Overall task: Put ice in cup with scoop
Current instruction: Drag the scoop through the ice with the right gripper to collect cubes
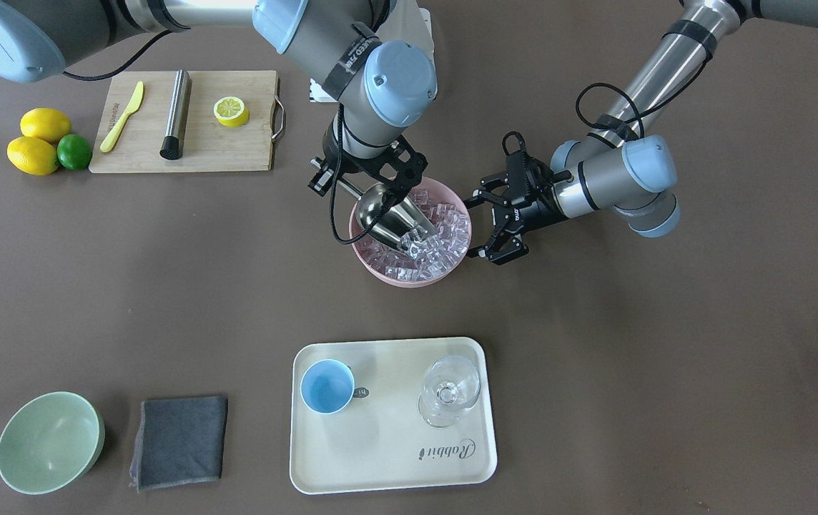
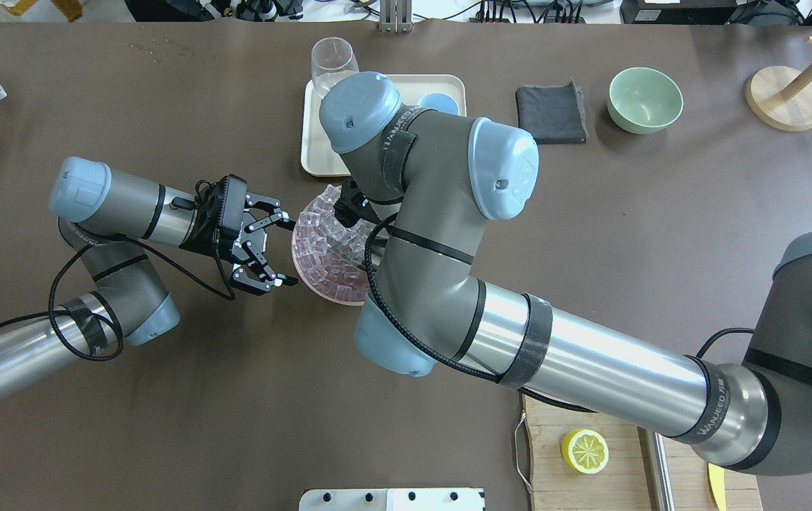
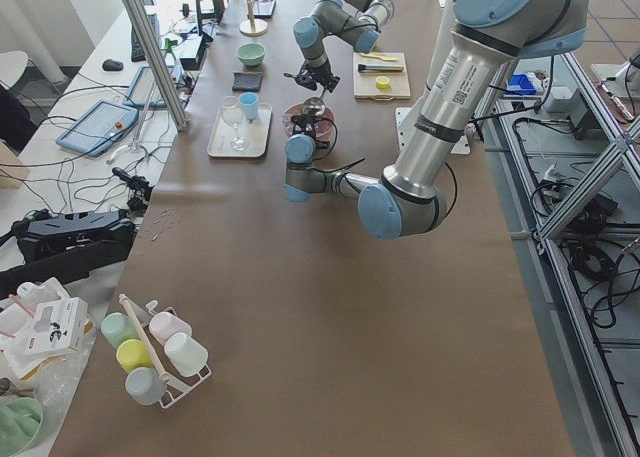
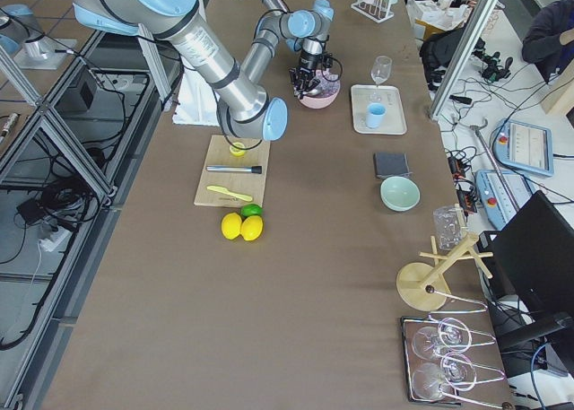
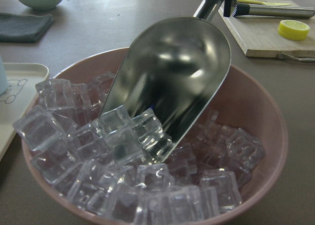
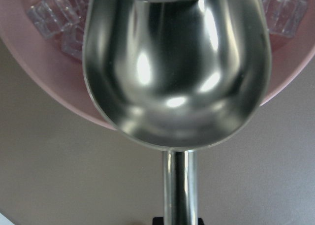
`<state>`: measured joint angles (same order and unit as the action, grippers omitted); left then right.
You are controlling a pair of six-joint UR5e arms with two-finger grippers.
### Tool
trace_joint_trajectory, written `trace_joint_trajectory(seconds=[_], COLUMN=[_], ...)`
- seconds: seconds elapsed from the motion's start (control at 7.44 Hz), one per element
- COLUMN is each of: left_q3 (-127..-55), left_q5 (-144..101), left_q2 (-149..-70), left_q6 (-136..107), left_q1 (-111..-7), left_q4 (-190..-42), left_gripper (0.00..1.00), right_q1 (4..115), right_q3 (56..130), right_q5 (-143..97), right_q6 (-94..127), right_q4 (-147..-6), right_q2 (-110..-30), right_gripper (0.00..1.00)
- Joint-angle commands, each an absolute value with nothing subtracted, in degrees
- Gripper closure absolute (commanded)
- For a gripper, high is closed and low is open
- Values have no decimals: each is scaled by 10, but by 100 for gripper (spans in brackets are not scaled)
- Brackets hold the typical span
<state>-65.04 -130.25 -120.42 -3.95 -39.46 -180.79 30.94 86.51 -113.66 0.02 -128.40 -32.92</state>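
At table centre stands a pink bowl [image 1: 409,280] holding the ice [image 1: 448,232], clear cubes heaped close to the rim. Tilted mouth-down into it is the scoop [image 1: 389,214], polished steel. Its front lip is sunk among the cubes, and a few cubes lie at the mouth of the trough in the left wrist view. Its rod handle runs back out over the bowl's edge. Above the bowl's robot-side rim, the right gripper [image 1: 360,184] has its fingers clamped on that handle. At the bowl's other flank, the left gripper [image 1: 480,225] has its fingers spread wide and holds nothing. Its fingertips are just beside the outer wall; contact cannot be told. On the operators' side, well apart from the bowl, a cream tray [image 1: 387,486] bears the cup [image 1: 327,386], light blue and upright with its blue inside showing. A clear stemmed glass [image 1: 450,390] stands at the tray's other end. Beside the tray, toward the robot's right, lie a grey cloth [image 1: 180,442], folded flat, then a green bowl [image 1: 49,443], upright. Nearer the robot on that same side, a wooden cutting board [image 1: 237,154] carries a lemon half [image 1: 231,111], a steel cylinder [image 1: 176,113] with a black tip, and a yellow knife [image 1: 123,116]. Just off its edge, two lemons [image 1: 32,155] and one lime [image 1: 74,151] sit clustered together.
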Motion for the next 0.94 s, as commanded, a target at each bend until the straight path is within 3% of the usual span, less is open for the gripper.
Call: trace_joint_trajectory(seconds=[0.0,0.81], left_q3=[-650,-650], left_q5=[-1303,-1307], left_q2=[-1203,-1201], left_q6=[-40,-38], left_q1=[-395,-395], left_q4=[-1807,-1806], left_gripper=[2,2], right_q1=[309,308], right_q3=[897,987], right_q5=[-1125,-1095], right_q6=[8,8], right_q4=[-1246,-1128], right_q2=[-355,-436], right_gripper=[100,100])
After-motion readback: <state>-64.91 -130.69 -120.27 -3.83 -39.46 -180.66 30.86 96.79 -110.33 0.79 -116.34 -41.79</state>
